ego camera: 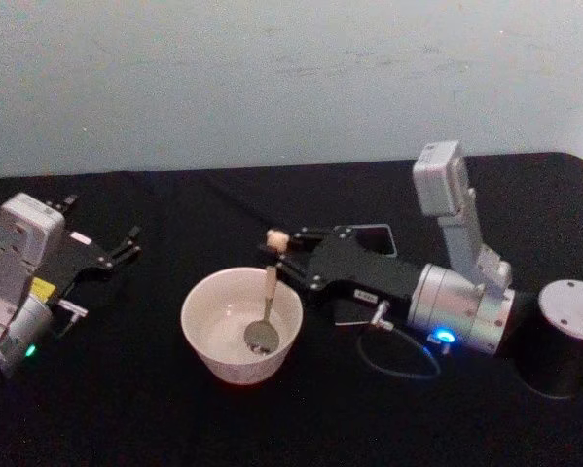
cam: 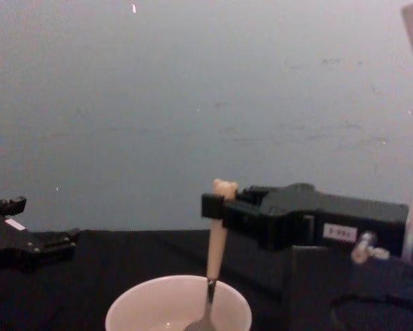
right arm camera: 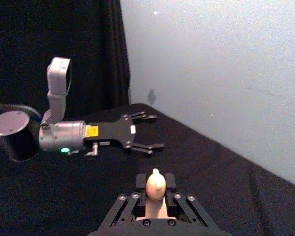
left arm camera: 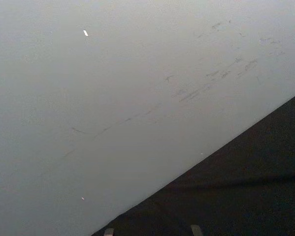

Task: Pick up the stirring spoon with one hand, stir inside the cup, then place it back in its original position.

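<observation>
The off-white cup (ego camera: 205,336) stands on the black table in front of me. The stirring spoon (ego camera: 270,292) stands nearly upright in it, with its metal bowl near the cup's bottom and its bear head on top (cam: 225,186). My right gripper (ego camera: 279,255) reaches in from the right and is shut on the cream handle just below the bear head (right arm camera: 155,183). Behind that gripper, the dark square holder (ego camera: 381,233) is mostly hidden. My left gripper (ego camera: 126,245) rests parked at the table's left, open and holding nothing.
A dark cylinder with a grey top (ego camera: 566,336) at the right is a joint of my right arm, near its wrist. A pale wall runs behind the table's far edge. Bare black cloth lies between the cup and the left gripper (right arm camera: 154,132).
</observation>
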Tool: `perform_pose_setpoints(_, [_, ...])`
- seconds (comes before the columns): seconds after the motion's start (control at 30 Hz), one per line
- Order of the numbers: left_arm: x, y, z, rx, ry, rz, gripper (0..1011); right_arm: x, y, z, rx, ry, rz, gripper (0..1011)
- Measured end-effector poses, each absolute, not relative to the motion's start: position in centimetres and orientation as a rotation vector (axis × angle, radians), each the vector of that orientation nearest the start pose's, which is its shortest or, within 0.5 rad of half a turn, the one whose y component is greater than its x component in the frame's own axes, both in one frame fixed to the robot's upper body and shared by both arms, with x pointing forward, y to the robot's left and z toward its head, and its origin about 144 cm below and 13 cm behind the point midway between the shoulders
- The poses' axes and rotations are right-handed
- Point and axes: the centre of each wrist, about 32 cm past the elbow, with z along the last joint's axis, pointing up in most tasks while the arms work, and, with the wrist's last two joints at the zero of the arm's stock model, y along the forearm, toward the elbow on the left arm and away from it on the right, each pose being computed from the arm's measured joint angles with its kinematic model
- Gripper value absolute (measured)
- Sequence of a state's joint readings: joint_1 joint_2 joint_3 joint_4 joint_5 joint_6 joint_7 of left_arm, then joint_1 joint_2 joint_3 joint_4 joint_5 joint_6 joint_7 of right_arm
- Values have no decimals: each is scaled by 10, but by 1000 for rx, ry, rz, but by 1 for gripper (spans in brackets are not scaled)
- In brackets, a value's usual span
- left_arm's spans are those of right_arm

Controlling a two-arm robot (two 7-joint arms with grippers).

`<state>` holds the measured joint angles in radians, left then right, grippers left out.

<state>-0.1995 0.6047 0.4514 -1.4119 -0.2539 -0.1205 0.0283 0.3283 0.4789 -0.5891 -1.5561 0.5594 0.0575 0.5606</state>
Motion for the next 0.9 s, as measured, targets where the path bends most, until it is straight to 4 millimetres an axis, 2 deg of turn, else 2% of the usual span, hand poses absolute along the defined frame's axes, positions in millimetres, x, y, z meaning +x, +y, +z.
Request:
perform_pose_setpoints(0.43, [489, 310, 1140, 304, -285, 1248, 1001, 505, -173, 1184, -65, 15, -469, 222])
perform_pose_setpoints(0.6, [489, 310, 1140, 304, -285, 1248, 1001, 518, -157, 1182, -63, 14, -500, 222])
perform_pose_setpoints(0.9, [489, 310, 1140, 304, -285, 1248, 1001, 538, -150, 1182, -38, 26, -583, 222])
